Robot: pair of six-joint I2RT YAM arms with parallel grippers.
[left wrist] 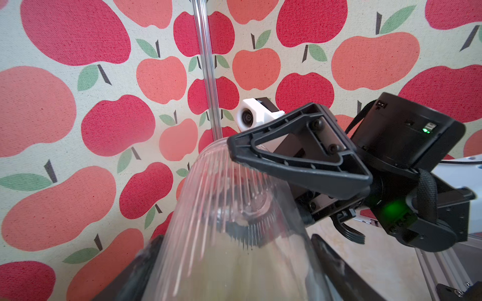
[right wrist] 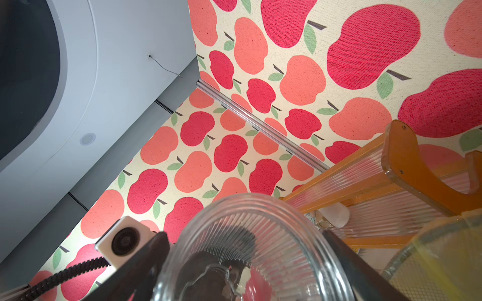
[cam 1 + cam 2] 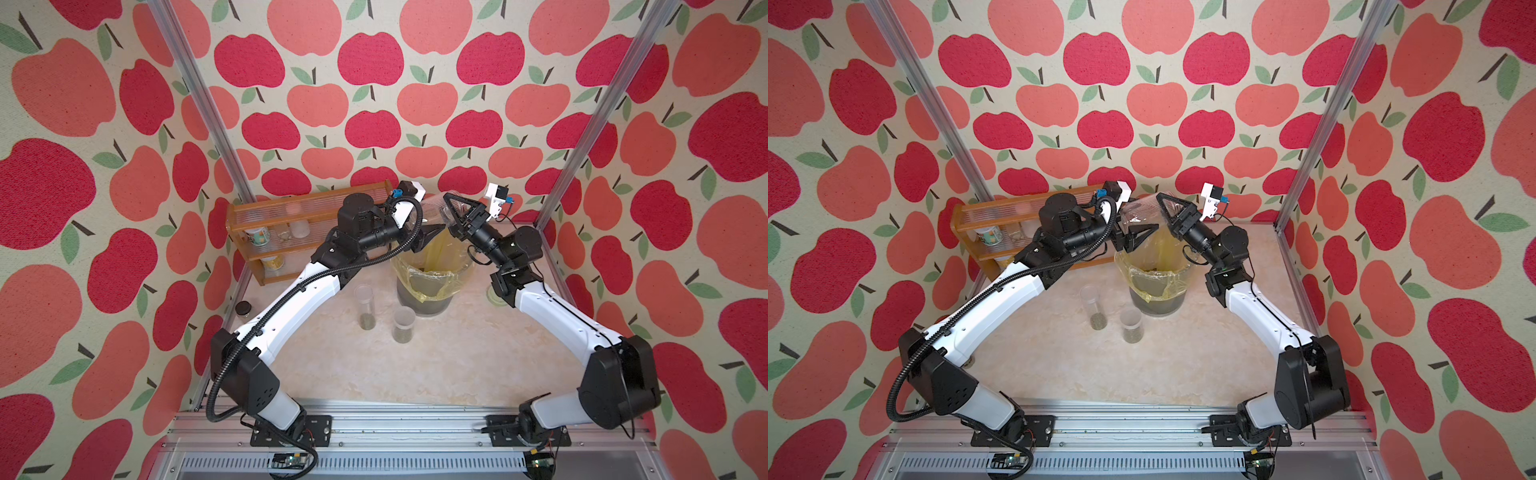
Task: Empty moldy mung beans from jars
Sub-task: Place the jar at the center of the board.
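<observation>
The wide ribbed jar [image 3: 434, 208] is hanging in the air over the far edge of the bin [image 3: 446, 276]. It is lying on its side, its long axis running left to right between the two arms. The right end is the mouth. The left gripper [image 1: 236, 242] is pinching the jar's left end across its width, jaws part spread. The right gripper [image 2: 243, 233] is straddling the right end with its jaws set wide. One of its fingers [image 1: 287, 166] is lying against the ribbed wall, but I cannot tell whether it is squeezing. Just left of the bin and nearer, the tall jar [image 3: 365, 307] and the shorter jar [image 3: 403, 324] are standing upright on the table [image 3: 415, 374]. Each is showing mung beans [image 3: 366, 321] at its bottom.
</observation>
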